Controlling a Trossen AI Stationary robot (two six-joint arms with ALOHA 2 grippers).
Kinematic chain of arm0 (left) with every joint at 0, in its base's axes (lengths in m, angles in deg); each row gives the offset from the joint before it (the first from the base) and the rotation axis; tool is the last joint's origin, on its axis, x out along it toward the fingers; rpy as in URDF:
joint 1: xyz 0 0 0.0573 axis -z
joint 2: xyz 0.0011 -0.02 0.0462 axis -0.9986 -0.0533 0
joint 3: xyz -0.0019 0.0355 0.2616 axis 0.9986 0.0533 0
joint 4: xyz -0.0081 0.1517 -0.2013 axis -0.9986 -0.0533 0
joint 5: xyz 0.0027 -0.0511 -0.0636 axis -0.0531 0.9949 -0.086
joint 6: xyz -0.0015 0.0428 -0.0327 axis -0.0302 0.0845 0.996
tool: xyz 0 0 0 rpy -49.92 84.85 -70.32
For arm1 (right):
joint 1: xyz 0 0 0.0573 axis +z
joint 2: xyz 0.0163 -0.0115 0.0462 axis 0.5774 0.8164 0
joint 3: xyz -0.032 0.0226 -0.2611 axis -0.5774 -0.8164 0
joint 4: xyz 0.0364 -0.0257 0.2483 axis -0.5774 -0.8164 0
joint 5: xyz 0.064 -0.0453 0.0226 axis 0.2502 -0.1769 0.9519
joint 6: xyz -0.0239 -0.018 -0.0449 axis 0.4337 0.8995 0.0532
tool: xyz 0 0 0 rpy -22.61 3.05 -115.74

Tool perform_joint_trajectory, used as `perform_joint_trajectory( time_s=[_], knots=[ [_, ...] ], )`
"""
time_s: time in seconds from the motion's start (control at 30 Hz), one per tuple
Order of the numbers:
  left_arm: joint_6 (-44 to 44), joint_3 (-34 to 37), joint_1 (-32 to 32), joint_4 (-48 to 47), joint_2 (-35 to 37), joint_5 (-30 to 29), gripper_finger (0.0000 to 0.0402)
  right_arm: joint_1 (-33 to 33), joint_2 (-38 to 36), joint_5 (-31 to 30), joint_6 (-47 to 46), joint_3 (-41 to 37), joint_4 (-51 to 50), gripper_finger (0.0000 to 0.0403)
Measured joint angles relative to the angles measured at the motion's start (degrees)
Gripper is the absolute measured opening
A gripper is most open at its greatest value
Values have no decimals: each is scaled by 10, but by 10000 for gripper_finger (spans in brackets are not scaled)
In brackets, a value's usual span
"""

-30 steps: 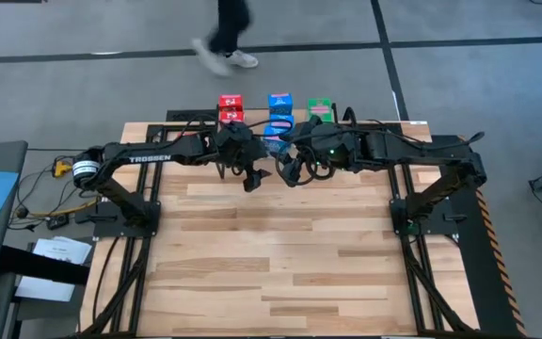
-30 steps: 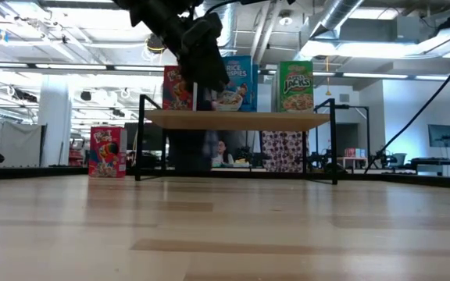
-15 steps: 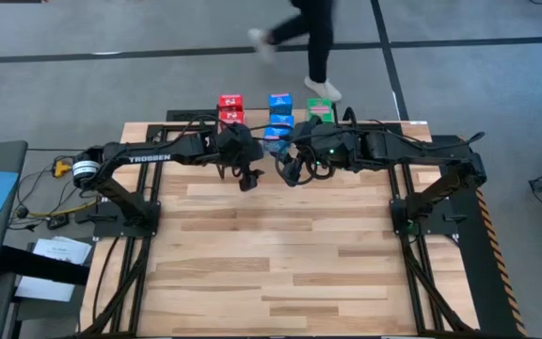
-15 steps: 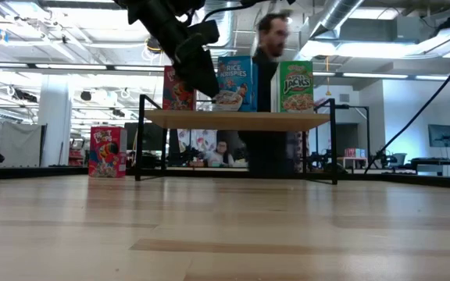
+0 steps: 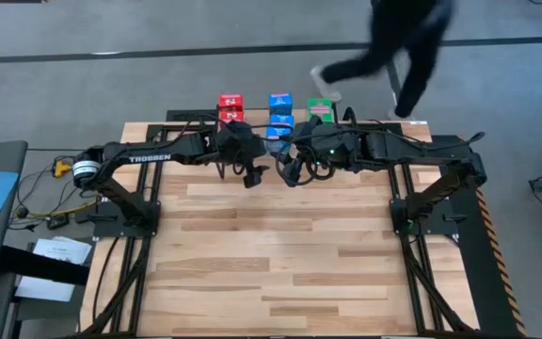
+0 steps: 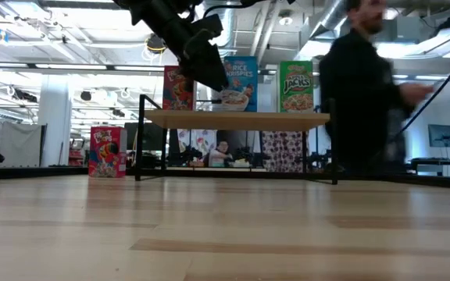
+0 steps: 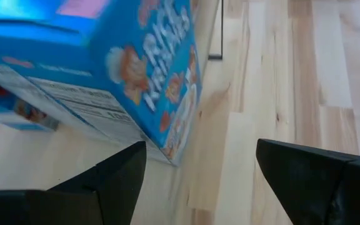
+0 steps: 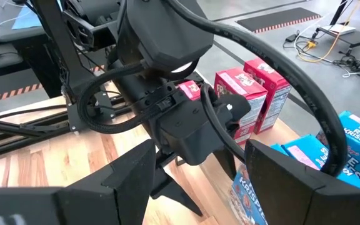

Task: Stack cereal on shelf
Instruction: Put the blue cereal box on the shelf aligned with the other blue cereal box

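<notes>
Three small printed cardboard cereal boxes stand upright on the low light-wood shelf [image 6: 237,118] with thin black wire legs: a red one [image 6: 175,87], a blue Rice Krispies one [image 6: 237,83] and a green Apple Jacks one [image 6: 296,86]. Another red box [image 6: 106,151] sits on the slatted wooden counter [image 6: 225,226] beside the shelf. The high view shows more red, blue and green boxes lined up at the far edge.

Your left claw [image 7: 195,172] hovers released just in front of the blue box [image 7: 99,69], holding nothing. Your right claw [image 8: 195,181] is also spread and empty, close beside the left arm.

Handling judgement: you are dealing with light, thin cardboard that will dent under a hard squeeze and tip easily. Take each box across its narrow sides, near mid-height. Glossy print may be slippery.

A person [image 6: 366,94] walks behind the counter.
</notes>
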Motion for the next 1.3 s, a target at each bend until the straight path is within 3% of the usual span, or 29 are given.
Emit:
perform_joint_trajectory(
  time_s=[0.4, 0.77, 1.1, 1.3],
  knots=[
    [0, 0, 0, 24, 0, 0, 293, 0, 0, 0, 0, 0, 0, 269],
    [7, 0, 0, -40, 30, -32, 293, 0, 0, 4, -2, 0, 4, 269],
    [35, 0, 0, -83, 113, -34, 293, -11, 0, 102, 12, 0, -16, 269],
    [56, 0, 0, -120, 160, -31, 293, -14, 7, 108, 30, 0, -81, 269]
  ],
)
